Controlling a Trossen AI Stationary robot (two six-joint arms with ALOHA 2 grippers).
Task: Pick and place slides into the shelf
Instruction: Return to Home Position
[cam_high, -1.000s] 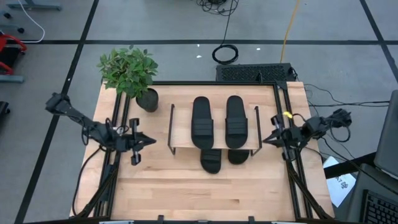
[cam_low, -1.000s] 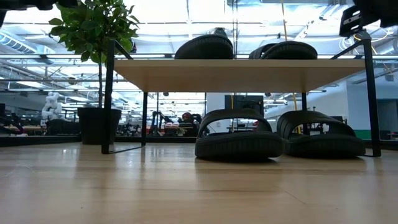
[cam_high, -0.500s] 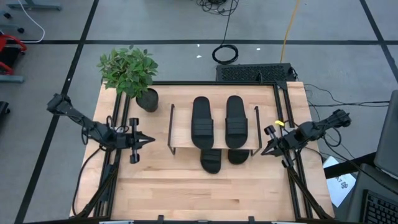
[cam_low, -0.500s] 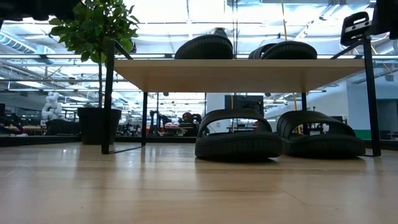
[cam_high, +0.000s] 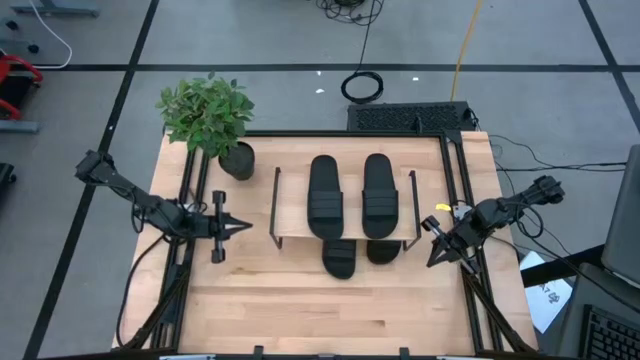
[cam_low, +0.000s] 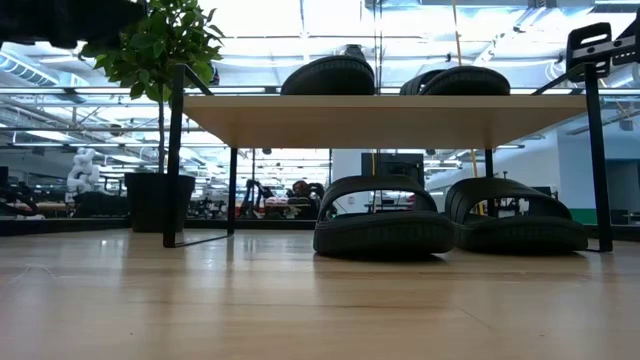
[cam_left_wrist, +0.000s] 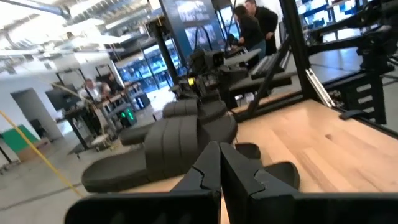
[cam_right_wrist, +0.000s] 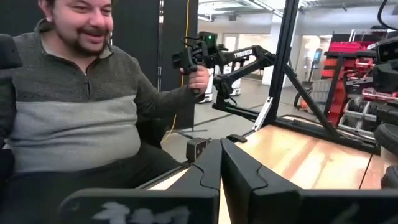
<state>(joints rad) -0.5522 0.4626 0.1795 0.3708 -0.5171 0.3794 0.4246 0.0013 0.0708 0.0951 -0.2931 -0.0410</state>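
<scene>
Left tool (cam_high: 243, 228): fingers pressed together, empty, hovering left of the shelf (cam_high: 293, 215). Right tool (cam_high: 432, 258): likewise pressed together and empty, just off the shelf's right end. Two slides (cam_high: 325, 195) lie on the shelf, two beneath it on the table (cam_high: 300, 310). Recommendation: retreat each arm outward, away from the shelf, without brushing it.

The four slides (cam_high: 325, 195) are solid black, with ribbed straps. The shelf (cam_high: 290, 215) has a light-wood top board and black metal side frames. The table (cam_high: 300, 310) is light wood in plank strips. The plant (cam_high: 205, 110) has green leaves and a black pot. The left arm (cam_high: 150, 207) and right arm (cam_high: 500, 210) are black. The floor (cam_high: 100, 40) is grey with black lines.
</scene>
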